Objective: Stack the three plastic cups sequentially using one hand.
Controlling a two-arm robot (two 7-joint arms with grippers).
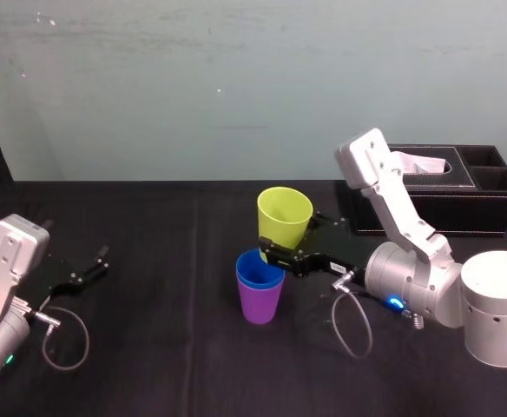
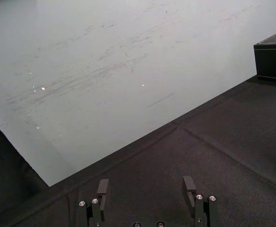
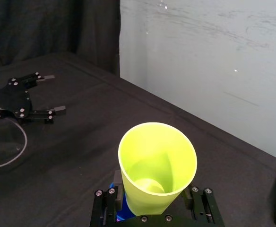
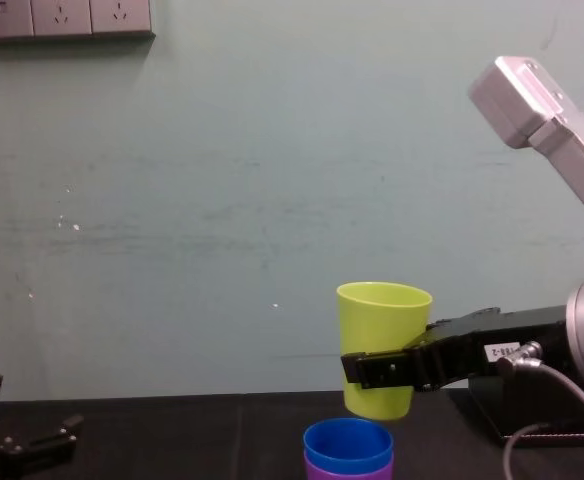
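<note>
Black-clothed table (image 1: 149,347) carries everything. The right arm (image 1: 414,269) reaches in from the robot's right, low and roughly level, so I'd say it can take the cup by its side wall and leave the mouth free. The black tissue box (image 1: 444,195) sits at the back right, well apart from the stack, so no clash is likely. Two of three are done: the blue cup (image 1: 260,271) is nested in the purple cup (image 1: 260,304), upright at mid-table, with only the blue rim band showing above the purple. The right gripper (image 4: 372,372) is pinching the yellow-green cup (image 4: 384,330) low on its body, one finger on each side, holding it near upright and clear of the table. Its base hangs just above the blue rim but is offset to the robot's right. My read: last step, carried to the stack and not yet lined up. It needs a small shift left, then a straight drop, since the taper should self-centre it once the base is inside the mouth. The left gripper (image 2: 146,187) is parked low at the table's left, fingers spread, holding nothing. Cup look: smooth, glossy, thin-walled tumbler, wider at the mouth than the base, empty, with a round recessed bottom visible in the right wrist view. All three look the same size. A slick wall and a low grip mean slip or tilt risk if it catches the rim.
</note>
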